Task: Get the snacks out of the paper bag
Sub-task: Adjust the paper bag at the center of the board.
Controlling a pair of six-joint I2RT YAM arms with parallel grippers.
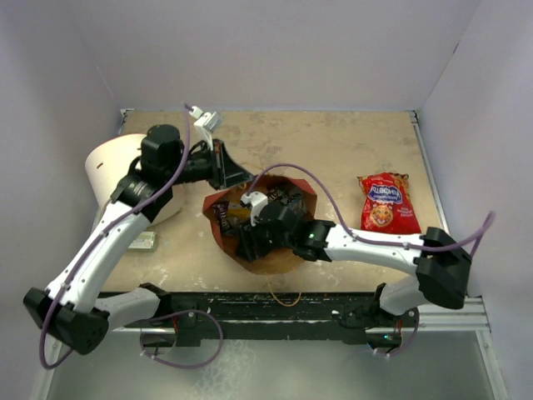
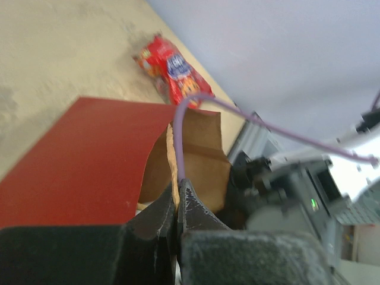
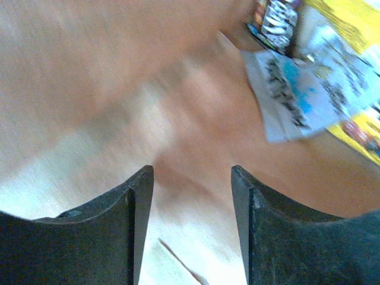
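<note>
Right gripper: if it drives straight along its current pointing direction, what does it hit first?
Most likely the brown inner wall of the paper bag: the right gripper, jaws open, points into bare paper. The light-blue packet lies up and right of that line. Blur leaves depth unclear.

The left gripper (image 2: 177, 193) seemingly pinches the paper bag (image 2: 89, 160); red cookie bag (image 2: 172, 71) beyond.

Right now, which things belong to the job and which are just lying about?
Job: paper bag; red cookie bag, already out; light-blue pack, yellow pack, inside; left tool gripping the bag's rim; right tool open inside.
Lying about: white tub; small box.
</note>
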